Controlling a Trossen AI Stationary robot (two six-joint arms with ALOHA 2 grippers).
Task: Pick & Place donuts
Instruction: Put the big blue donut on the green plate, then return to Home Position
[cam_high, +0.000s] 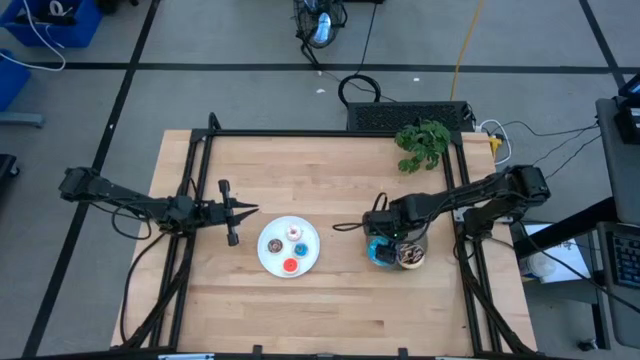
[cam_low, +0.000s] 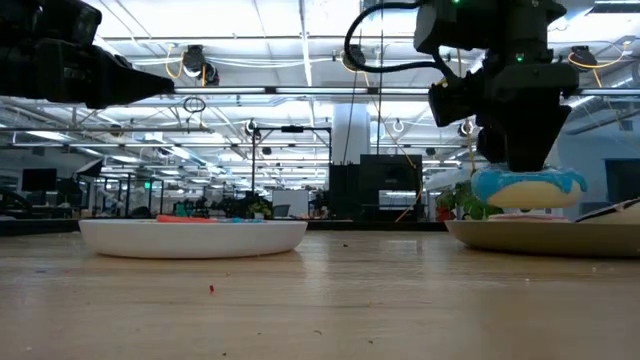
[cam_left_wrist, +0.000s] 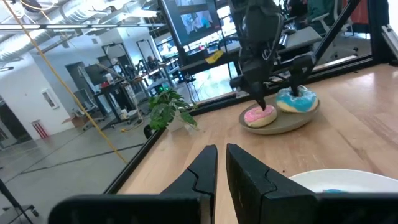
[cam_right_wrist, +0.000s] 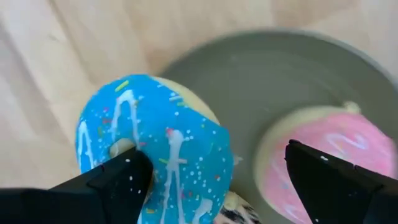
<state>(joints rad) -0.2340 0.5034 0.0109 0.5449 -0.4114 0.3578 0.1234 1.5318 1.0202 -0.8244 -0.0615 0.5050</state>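
Care is what this grab wants, I reckon: the right claw (cam_right_wrist: 211, 177), spread wide over the blue donut (cam_right_wrist: 155, 146) on the grey plate (cam_right_wrist: 280, 87) near the tabletop's right edge, should straddle it squarely, while the left claw (cam_left_wrist: 221, 163) waits pinched together by the white plate (cam_high: 268, 258).

No legible text or labels.

Grey plate (cam_high: 422, 262) mostly hidden in the high view under the right claw (cam_high: 385, 243) and the arm; chocolate donut (cam_high: 412, 258) only partly showing beside the blue donut (cam_high: 381, 252); pink donut (cam_left_wrist: 260, 116) not visible there at all

Small donuts on the white plate (cam_high: 272, 258) too small from above to make out beyond colour patches

White plate cut off at the picture's edge in the left wrist view; grey plate's rim cut off in the low view, likewise in the right wrist view

Blue donut's lower part blocked by a dark finger (cam_right_wrist: 112, 180) in the right wrist view; pink donut partly blocked and cut off
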